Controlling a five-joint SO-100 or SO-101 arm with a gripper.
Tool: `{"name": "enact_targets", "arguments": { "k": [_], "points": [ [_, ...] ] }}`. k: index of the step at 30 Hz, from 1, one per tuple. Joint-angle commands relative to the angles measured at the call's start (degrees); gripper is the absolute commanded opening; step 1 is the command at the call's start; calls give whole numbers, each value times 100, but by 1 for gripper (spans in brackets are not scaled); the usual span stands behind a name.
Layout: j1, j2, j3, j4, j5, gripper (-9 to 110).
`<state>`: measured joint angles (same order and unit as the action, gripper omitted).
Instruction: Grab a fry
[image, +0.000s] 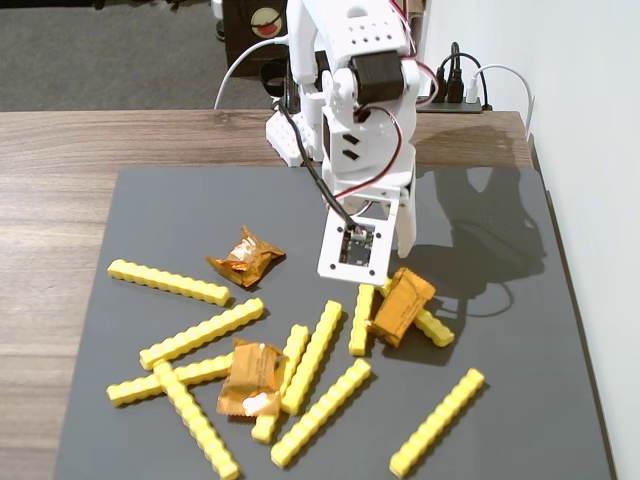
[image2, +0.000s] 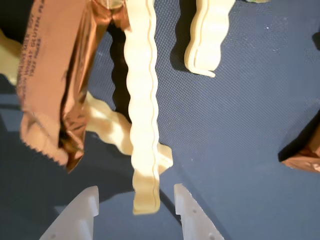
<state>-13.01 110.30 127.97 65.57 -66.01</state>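
Several yellow studded fries lie scattered on the dark mat (image: 500, 230). My gripper (image: 383, 272) hangs low over the upper end of one upright-lying fry (image: 362, 318). In the wrist view this fry (image2: 142, 115) runs straight towards me and its near end lies between my open fingertips (image2: 90, 200), apart from both. My gripper (image2: 136, 194) holds nothing. An orange foil sachet (image2: 55, 85) lies just left of this fry, over another fry (image2: 107, 125) that crosses beneath.
The sachet beside the gripper (image: 403, 305) rests on a short fry (image: 432, 326). Two more sachets (image: 246, 257) (image: 250, 377) lie among the fries on the left. Another fry end (image2: 207, 40) and a sachet corner (image2: 305, 152) show in the wrist view. The wooden table (image: 60, 200) surrounds the mat.
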Motion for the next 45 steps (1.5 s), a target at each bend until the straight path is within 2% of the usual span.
{"name": "enact_targets", "arguments": {
  "k": [1,9,15,30,36,45],
  "points": [
    [18,-53,-185,-167,-53,20],
    [-18,-272,-123,-360,-79,19],
    [-70,-334,-123,-413,-44,1],
    [-18,79,-229,211,-132,1],
    [501,879,-220,782,-686,1],
    [1450,2162,-272,1415,-2065,0]
  ]
}}
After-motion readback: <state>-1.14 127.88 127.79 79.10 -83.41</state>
